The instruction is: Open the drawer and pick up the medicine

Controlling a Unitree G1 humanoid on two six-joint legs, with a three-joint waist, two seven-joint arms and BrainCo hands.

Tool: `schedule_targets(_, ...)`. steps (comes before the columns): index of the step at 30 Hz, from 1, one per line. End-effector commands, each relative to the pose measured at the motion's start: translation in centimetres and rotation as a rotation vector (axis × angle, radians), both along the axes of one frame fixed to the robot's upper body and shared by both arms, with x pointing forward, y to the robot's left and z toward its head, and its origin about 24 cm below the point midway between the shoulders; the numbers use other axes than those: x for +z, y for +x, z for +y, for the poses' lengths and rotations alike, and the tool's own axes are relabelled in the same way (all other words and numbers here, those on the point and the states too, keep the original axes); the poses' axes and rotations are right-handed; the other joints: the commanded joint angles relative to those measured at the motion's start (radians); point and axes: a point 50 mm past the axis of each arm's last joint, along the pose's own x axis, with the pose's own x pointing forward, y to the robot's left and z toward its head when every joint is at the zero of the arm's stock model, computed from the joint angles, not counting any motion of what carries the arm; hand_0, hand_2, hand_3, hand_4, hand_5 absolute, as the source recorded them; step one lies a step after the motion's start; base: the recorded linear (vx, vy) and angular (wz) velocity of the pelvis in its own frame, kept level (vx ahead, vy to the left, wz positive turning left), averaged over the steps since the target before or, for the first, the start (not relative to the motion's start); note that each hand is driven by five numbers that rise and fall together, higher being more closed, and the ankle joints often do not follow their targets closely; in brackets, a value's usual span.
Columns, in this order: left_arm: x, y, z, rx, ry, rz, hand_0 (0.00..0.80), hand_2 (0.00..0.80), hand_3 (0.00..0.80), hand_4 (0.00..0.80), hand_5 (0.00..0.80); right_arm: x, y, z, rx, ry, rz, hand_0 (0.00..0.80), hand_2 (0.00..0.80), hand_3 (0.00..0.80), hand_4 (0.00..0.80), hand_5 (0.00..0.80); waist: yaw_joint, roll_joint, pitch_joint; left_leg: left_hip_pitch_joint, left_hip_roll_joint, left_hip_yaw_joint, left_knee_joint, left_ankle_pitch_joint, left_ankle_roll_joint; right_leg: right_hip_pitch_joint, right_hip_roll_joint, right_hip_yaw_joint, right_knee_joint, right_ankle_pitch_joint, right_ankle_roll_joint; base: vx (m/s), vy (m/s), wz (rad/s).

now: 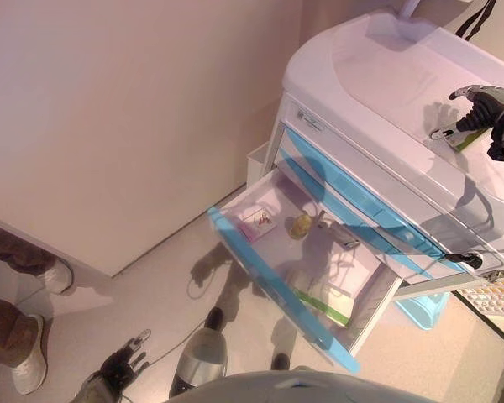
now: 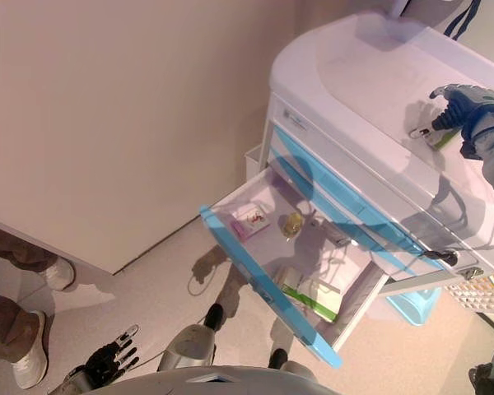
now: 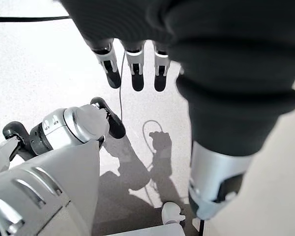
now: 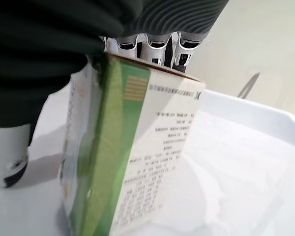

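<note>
A lower drawer of the white cart, blue-fronted, stands pulled out. Inside lie a small pink-and-white box [image 1: 258, 222], a yellowish bottle [image 1: 301, 224] and a green-and-white pack [image 1: 323, 302]. My right hand [image 1: 485, 105] is over the cart's top at the far right, fingers and thumb spread open round a green-and-white medicine box [image 4: 132, 157]. The box's [image 1: 462, 137] lower end is at the white top surface; I cannot tell whether it touches. My left hand [image 1: 118, 369] hangs low near the floor, its fingers [image 3: 135, 69] straight and holding nothing.
A person's legs and white shoes [image 1: 29, 365] stand at the left by a white panel [image 1: 109, 126]. A white bin [image 1: 256, 159] hangs on the cart's left side, and a blue bin [image 1: 424, 311] sits below the cart at the right. More blue-fronted drawers [image 1: 361, 201] stay closed.
</note>
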Motion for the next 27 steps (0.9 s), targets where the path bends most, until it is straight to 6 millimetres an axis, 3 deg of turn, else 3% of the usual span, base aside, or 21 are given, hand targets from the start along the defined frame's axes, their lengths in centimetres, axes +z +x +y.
schedule_targets(1, 0.4, -0.5, 0.6, -0.046, 0.04, 0.022, 0.0, 0.0, 0.0, 0.0, 0.0, 5.2, -0.4, 0.3, -0.028, -0.123, -0.196, 0.0, 0.0, 0.0, 0.0, 0.0, 0.005, -0.012, -0.021, -0.082, -0.02, -0.034, 0.17, -0.188, 0.016, -0.043, -0.035, 0.014, -0.006, 0.102, 0.072, 0.0, 0.0, 0.0)
schedule_targets(10, 0.3, -1.3, 0.6, -0.049, 0.033, 0.045, 0.0, 0.0, 0.0, 0.0, 0.0, 9.7, -1.4, 1.2, 0.026, 0.024, -0.378, 0.0, 0.0, 0.0, 0.0, 0.0, -0.007, -0.016, -0.039, -0.067, -0.017, -0.023, 0.164, -0.193, 0.016, -0.039, -0.035, 0.021, -0.01, 0.103, 0.071, 0.001, 0.0, 0.0)
schedule_targets(20, -0.2, -1.9, -0.2, -0.06, 0.013, 0.043, 0.0, 0.0, 0.0, 0.0, 0.0, 14.6, -2.9, 4.5, 0.21, 0.153, -0.583, 0.0, 0.0, 0.0, 0.0, 0.0, -0.042, -0.002, -0.071, -0.035, -0.017, 0.002, 0.146, -0.198, 0.014, -0.035, -0.038, 0.036, -0.011, 0.095, 0.068, 0.005, 0.02, -0.08)
schedule_targets(27, -0.2, -2.2, -0.2, -0.073, 0.025, 0.025, 0.0, 0.0, 0.0, 0.0, 0.0, 15.8, -4.7, 7.4, 0.359, 0.264, -0.577, 0.0, 0.0, 0.0, 0.0, 0.0, -0.086, 0.004, -0.09, -0.016, -0.01, 0.034, 0.128, -0.198, 0.01, -0.047, -0.034, 0.058, -0.009, 0.092, 0.066, -0.015, 0.003, -0.11)
